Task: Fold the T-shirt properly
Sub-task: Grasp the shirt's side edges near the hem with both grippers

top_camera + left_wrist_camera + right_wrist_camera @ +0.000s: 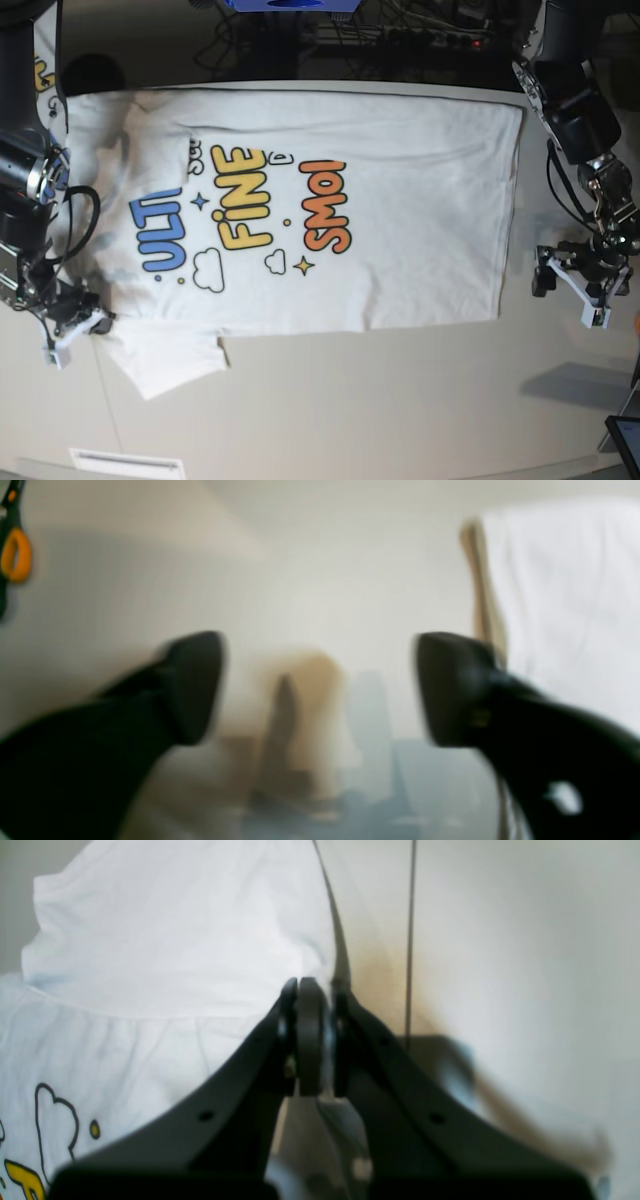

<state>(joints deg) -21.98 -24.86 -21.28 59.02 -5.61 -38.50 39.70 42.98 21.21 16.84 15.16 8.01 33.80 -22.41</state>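
Looking at the T-shirt (400,200), I am seeing it lying partly folded, print up, across the far half of the surface (350,420). My right tool (310,1035) is pinching shut on its sleeve edge; my left tool (320,690) is hanging wide open, empty, just beside the hem.

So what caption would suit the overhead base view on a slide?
Printed T-shirt partly folded on the table, an arm waiting at each end.
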